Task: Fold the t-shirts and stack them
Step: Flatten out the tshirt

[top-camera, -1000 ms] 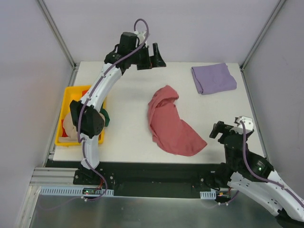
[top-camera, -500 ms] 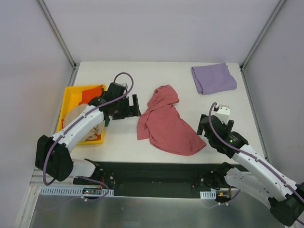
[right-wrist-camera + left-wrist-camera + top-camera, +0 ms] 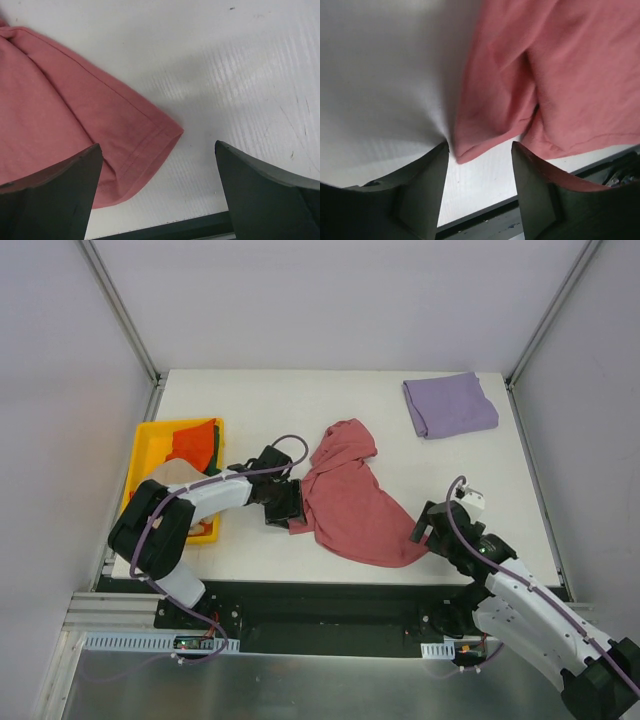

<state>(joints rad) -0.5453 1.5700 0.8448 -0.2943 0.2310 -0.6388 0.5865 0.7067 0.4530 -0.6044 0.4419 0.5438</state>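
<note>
A dusty red t-shirt (image 3: 350, 498) lies crumpled in the middle of the white table (image 3: 280, 400). My left gripper (image 3: 283, 505) is open at the shirt's left corner; in the left wrist view that corner (image 3: 470, 150) lies just ahead of the open fingers (image 3: 425, 190). My right gripper (image 3: 424, 530) is open at the shirt's right corner, which shows as a hemmed edge (image 3: 150, 135) in the right wrist view. A folded lavender t-shirt (image 3: 449, 405) lies at the far right. Orange (image 3: 192, 443), beige (image 3: 165, 475) and dark green cloth sit in the yellow bin (image 3: 140, 455).
The yellow bin stands at the table's left edge. The table's near edge (image 3: 330, 570) runs just below both grippers. Grey walls enclose the table on three sides.
My left arm swung from the far side of the table down to the red shirt's left corner. My right arm came forward to the shirt's right corner. The shirt's left side shifted a little.
</note>
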